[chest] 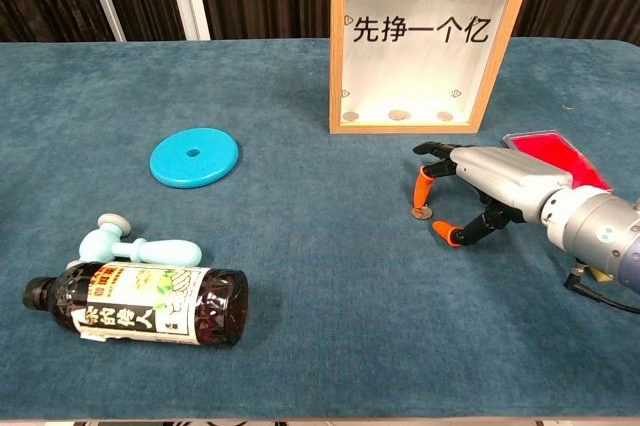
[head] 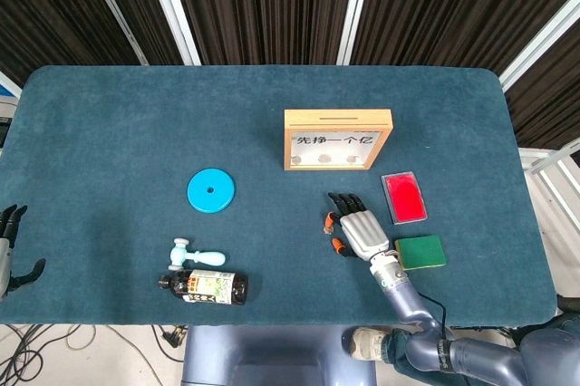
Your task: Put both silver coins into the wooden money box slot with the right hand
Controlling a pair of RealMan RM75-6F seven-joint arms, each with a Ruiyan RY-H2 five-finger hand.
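Note:
The wooden money box stands upright at the table's middle, its slot on the top edge. Three coins lie inside behind the glass. One silver coin lies on the cloth in front of the box. My right hand arches over it, palm down and fingers spread. An orange fingertip is directly above the coin; I cannot tell whether it touches. The coin shows at the orange fingertip in the head view. My left hand is held above the table's left edge, holding nothing.
A red flat case and a green sponge lie right of the right hand. A blue disc, a mint toy hammer and a dark bottle on its side are at the left front.

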